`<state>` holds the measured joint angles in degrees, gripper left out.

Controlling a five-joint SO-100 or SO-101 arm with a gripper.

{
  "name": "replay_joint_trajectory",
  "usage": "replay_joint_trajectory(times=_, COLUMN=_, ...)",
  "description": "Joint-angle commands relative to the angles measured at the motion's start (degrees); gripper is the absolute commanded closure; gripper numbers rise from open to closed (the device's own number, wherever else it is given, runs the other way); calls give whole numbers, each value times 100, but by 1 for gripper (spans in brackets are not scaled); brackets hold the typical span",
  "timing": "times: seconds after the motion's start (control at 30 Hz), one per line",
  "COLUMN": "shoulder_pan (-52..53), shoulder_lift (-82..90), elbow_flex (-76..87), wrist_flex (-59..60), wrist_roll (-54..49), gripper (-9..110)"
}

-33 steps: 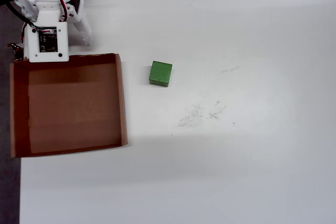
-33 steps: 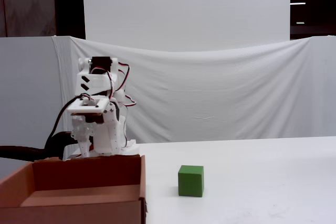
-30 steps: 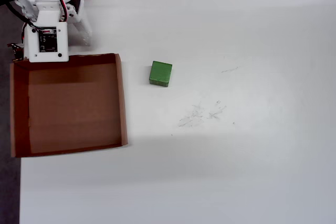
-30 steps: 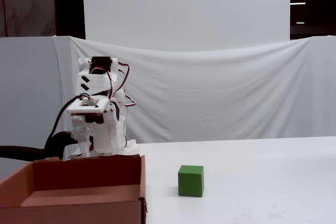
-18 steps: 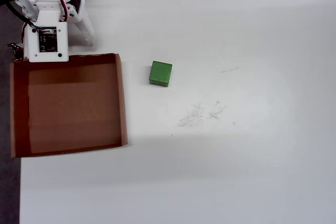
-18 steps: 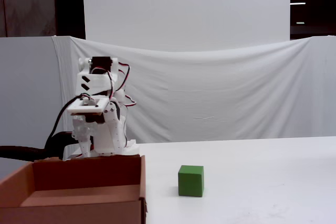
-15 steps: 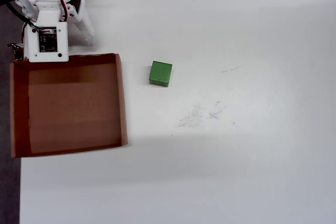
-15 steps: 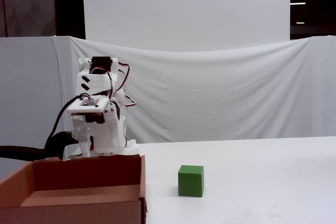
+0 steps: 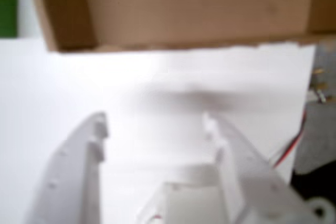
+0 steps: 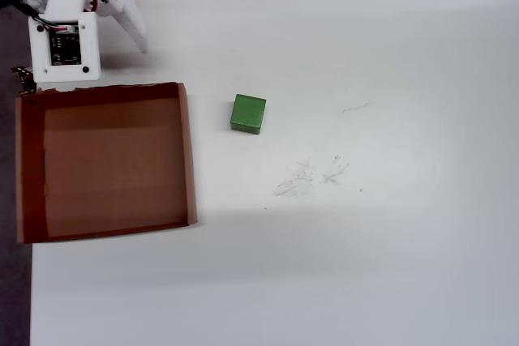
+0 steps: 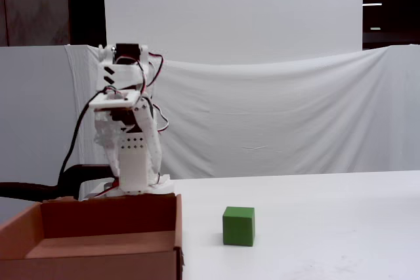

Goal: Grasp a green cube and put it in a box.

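The green cube sits on the white table, a short way right of the box in the overhead view. In the fixed view the cube stands right of the box's near corner. The box is an empty brown cardboard tray. My gripper is open and empty above bare table, with the box wall ahead. The cube shows as a green patch at the wrist view's top left edge. The arm is folded back behind the box, well apart from the cube.
The arm's base and red wires stand at the table's left rear. A white cloth backdrop hangs behind. The table's dark left edge runs beside the box. Faint scuff marks lie right of the cube.
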<state>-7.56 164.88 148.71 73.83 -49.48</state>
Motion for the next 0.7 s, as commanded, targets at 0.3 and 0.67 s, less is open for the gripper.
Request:
replay_joint_trajectory(times=0.3, shoulder_pan=-378, shoulder_lift=-3129, elbow_flex=-3059, wrist_flex=-606, wrist_roll=1362, gripper=73)
replay_joint_trajectory(times=0.67, shoulder_pan=-1178, shoulder_lift=-5080, elbow_flex=-4122, wrist_flex=-1389, wrist_roll=2795, gripper=74)
